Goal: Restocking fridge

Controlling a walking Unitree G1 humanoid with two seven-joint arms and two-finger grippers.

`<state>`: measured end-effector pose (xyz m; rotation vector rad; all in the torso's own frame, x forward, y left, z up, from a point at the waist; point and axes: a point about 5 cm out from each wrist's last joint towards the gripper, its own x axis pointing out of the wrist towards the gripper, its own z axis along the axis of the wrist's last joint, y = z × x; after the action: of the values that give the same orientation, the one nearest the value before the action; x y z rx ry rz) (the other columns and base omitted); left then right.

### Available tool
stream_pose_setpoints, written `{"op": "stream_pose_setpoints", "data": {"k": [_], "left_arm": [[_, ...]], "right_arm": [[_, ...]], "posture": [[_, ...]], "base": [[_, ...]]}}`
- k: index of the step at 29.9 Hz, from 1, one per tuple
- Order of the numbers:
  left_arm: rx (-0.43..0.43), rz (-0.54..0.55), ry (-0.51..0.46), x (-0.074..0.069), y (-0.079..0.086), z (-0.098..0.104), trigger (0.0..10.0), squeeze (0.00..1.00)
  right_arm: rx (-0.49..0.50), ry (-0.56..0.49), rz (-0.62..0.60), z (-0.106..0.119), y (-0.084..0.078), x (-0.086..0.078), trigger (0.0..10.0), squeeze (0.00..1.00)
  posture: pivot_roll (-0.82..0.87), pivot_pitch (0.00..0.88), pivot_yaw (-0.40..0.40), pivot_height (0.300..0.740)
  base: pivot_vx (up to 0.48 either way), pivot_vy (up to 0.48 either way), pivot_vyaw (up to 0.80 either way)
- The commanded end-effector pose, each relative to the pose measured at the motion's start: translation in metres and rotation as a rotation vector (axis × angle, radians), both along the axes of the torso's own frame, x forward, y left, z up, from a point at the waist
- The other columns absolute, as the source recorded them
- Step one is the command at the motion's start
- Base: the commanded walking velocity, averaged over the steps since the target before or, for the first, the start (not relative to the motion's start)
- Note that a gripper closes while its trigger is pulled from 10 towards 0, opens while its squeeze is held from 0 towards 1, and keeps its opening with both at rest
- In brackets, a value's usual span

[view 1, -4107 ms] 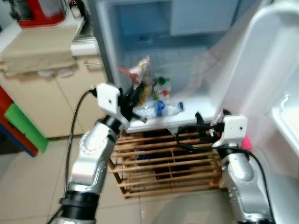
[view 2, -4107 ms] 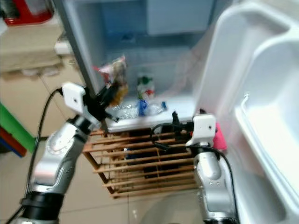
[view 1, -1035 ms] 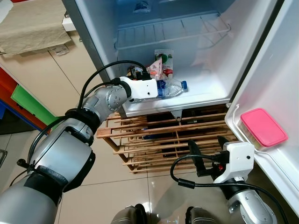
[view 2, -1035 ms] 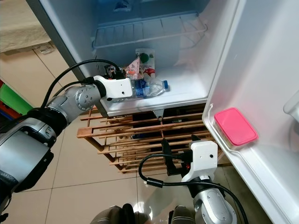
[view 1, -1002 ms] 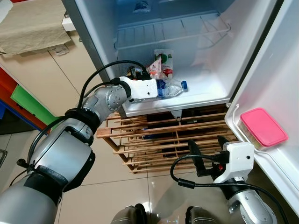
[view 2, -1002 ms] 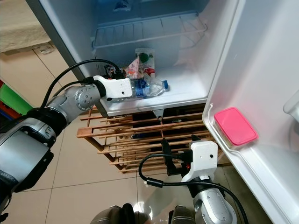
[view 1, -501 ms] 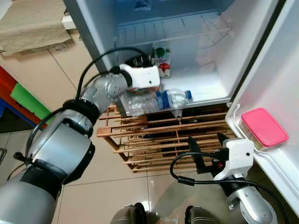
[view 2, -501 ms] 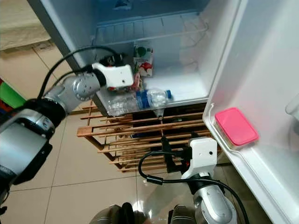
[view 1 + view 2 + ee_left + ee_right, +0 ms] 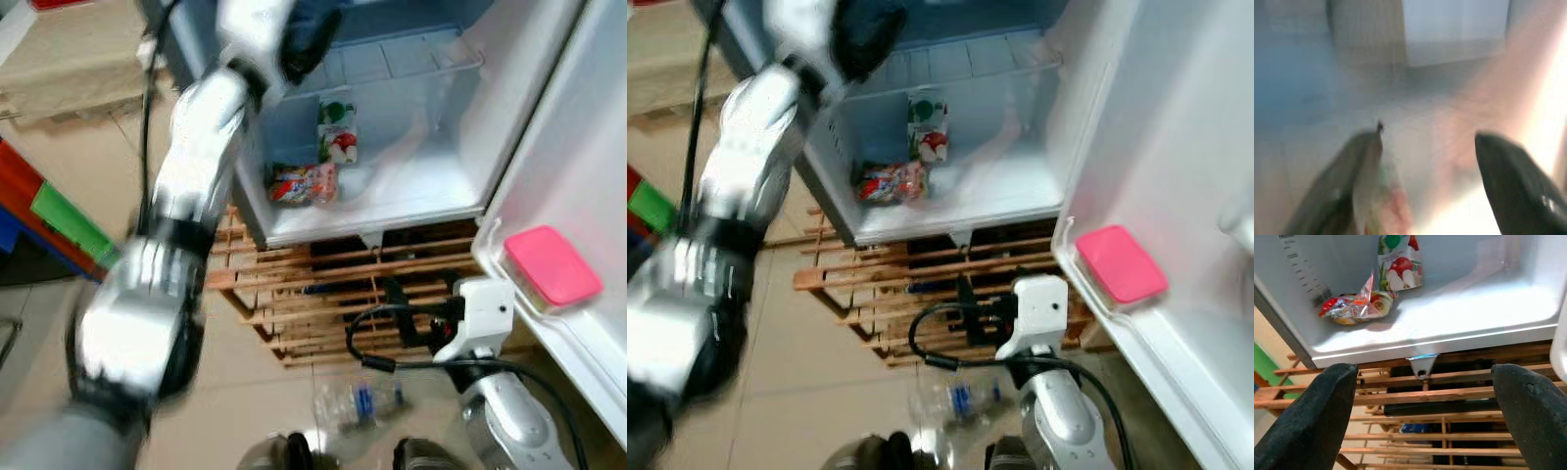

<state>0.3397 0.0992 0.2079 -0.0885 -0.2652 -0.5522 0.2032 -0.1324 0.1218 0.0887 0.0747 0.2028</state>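
- No words, brand names or numbers can be read anywhere.
- The juice carton [image 9: 1399,262] in the fridge [image 9: 431,186] shows fruit pictures, its lettering too small.
- The snack packet [image 9: 1354,307] print is blurred.
- The fridge wall sticker [image 9: 1300,264] holds tiny, unreadable lines.

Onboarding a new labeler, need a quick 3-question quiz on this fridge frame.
1. True or false: the water bottle lies inside the fridge.
2. What colour is the lid of the container on the door shelf?
3. Which stands upright in the fridge? A: snack bag. B: juice carton.

Key: 1 false, it lies on the floor tiles; 2 pink; 3 B.
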Motion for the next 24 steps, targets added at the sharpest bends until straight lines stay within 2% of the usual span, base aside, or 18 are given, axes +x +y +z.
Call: {"op": "stream_pose_setpoints", "data": {"k": [1,2,4,8,10,13,15,20,24], "left_arm": [[-0.002,0.011,0.013,-0.018,0.004,-0.007,10.0,0.0],[0.023,0.018,0.053,-0.035,0.008,-0.03,10.0,0.0],[0.09,0.016,0.066,-0.053,0.014,-0.052,10.0,0.0],[0.125,0.009,0.09,-0.061,0.02,-0.056,10.0,0.0],[0.192,0.036,0.129,-0.081,0.041,-0.062,10.0,0.0],[0.185,0.078,0.159,-0.084,0.044,-0.065,10.0,0.0],[0.187,0.11,0.157,-0.08,0.039,-0.065,10.0,0.0],[0.167,0.129,0.151,-0.066,0.028,-0.064,10.0,0.0],[0.175,0.124,0.159,-0.063,0.027,-0.065,10.0,0.0]], "right_arm": [[0.015,0.001,0.011,-0.002,0.003,0.002,10.0,0.0],[0.008,-0.005,0.008,-0.002,0.0,0.006,10.0,0.0],[-0.011,-0.018,-0.004,-0.001,-0.004,0.014,10.0,0.0],[-0.025,-0.032,-0.014,-0.001,-0.008,0.022,10.0,0.0],[-0.035,-0.059,-0.039,0.001,-0.013,0.025,10.0,0.0],[-0.039,-0.061,-0.051,-0.001,-0.015,0.027,10.0,0.0],[-0.038,-0.065,-0.056,-0.002,-0.015,0.029,10.0,0.0],[-0.034,-0.096,-0.066,0.001,-0.016,0.041,10.0,0.0],[-0.037,-0.102,-0.081,0.001,-0.02,0.046,10.0,0.0]], "posture": [[-0.12,0.073,0.133,0.74],[-0.1,0.055,0.116,0.74],[-0.08,0.038,0.098,0.74],[-0.07,0.015,0.089,0.74],[-0.07,0.0,0.091,0.74],[-0.07,0.0,0.091,0.74],[-0.08,0.0,0.092,0.74],[-0.09,0.0,0.1,0.74],[-0.1,0.0,0.1,0.74]], "base": [[0.0,0.0,0.0],[0.0,0.0,0.0],[0.0,0.0,0.0],[0.0,0.0,0.0],[0.0,0.0,0.0],[0.0,0.0,0.0],[0.0,0.0,0.0],[-0.385,0.0,0.0],[-0.438,0.0,0.0]]}}
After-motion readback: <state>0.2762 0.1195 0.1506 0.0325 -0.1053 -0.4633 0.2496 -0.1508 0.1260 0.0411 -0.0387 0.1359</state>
